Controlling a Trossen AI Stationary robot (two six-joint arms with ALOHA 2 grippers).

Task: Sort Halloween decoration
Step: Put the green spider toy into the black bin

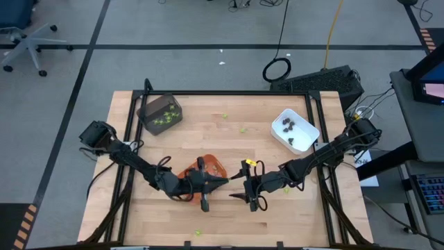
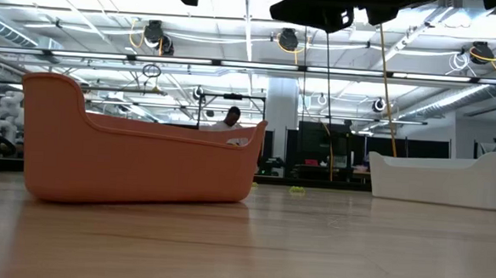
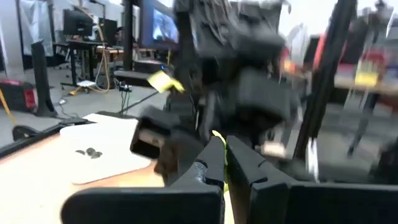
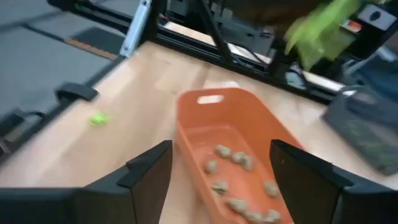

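My left gripper reaches level toward the table's right, above the orange tray, and is shut on a lime-green decoration piece. Facing it, close by, my right gripper stands open with nothing between its fingers. The orange tray holds several tan-grey pieces. The dark grey tray holds lime-green pieces, the white tray dark brown ones. Loose green pieces lie on the wood. My left gripper pinches the lime-green piece between its two fingers; a thin green edge shows in the slit at their free ends. The fingers lie level, pointing toward the table's right. The piece is lifted clear above the table, blurred in the right wrist view.
Another green piece lies near the table's front edge and one near the far edge. A black frame runs around the table. In the low view the orange tray stands left and the white tray right.
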